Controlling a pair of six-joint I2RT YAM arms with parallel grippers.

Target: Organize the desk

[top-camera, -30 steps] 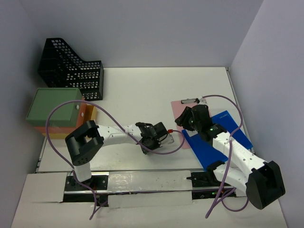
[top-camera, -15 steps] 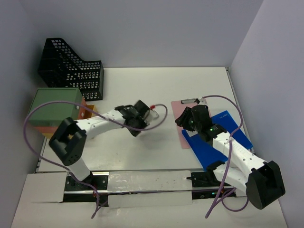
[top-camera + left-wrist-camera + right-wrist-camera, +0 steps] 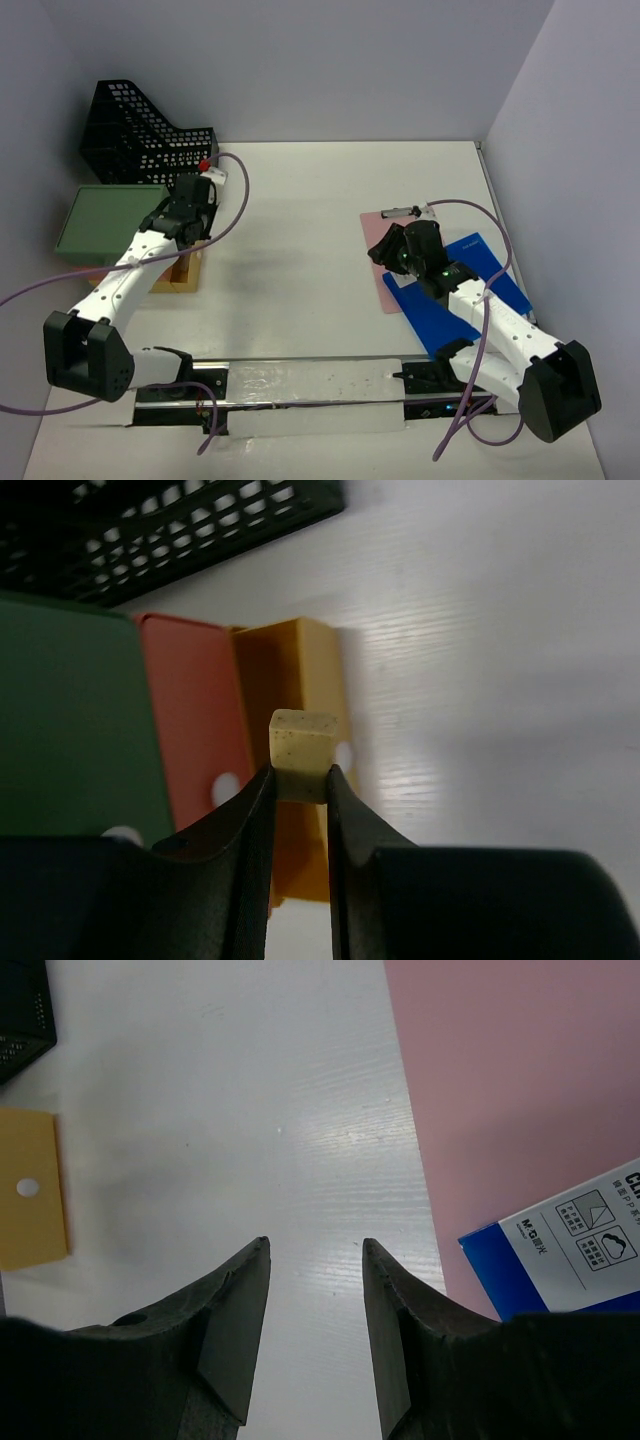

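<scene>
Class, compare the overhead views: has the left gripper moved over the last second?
Yes. The left gripper swung from the middle of the desk leftward and farther back, ending beside the black mesh rack.

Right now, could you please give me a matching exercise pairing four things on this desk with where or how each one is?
Things:
1. small beige block
2. right gripper
3. blue folder
4. black mesh rack

States:
A. at the far left corner of the desk
B. pinched by the left gripper
C. open, holding nothing
D. overlapping the pink clipboard

Pairs: 1-B, 2-C, 3-D, 4-A.
</scene>
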